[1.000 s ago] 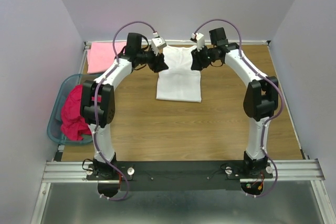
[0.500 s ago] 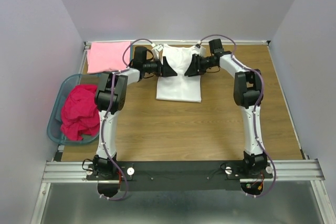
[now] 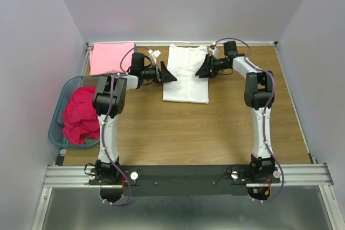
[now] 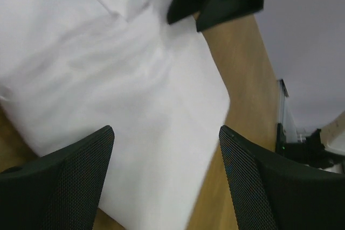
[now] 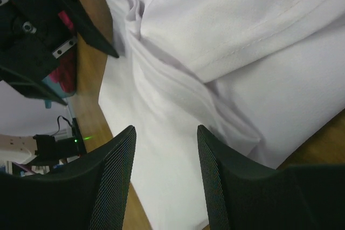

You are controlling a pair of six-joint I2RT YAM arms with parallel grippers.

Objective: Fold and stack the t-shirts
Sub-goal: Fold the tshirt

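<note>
Folded white t-shirt (image 3: 186,76), soft creased rectangle, flat on wood-grain table (image 3: 161,127); left gripper (image 3: 168,73) and right gripper (image 3: 202,69) alongside, left spread wide, right part open, both, empty.

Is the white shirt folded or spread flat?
Folded. The white shirt lies as a narrow rectangle with no sleeves sticking out, and the right wrist view shows stacked layers along its edge.

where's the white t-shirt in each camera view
Top external: white t-shirt lies at the far middle of the table.
Left wrist: fills the upper left and centre.
Right wrist: fills most of the frame.
Shared landmark: the table's bare wood beside it.
</note>
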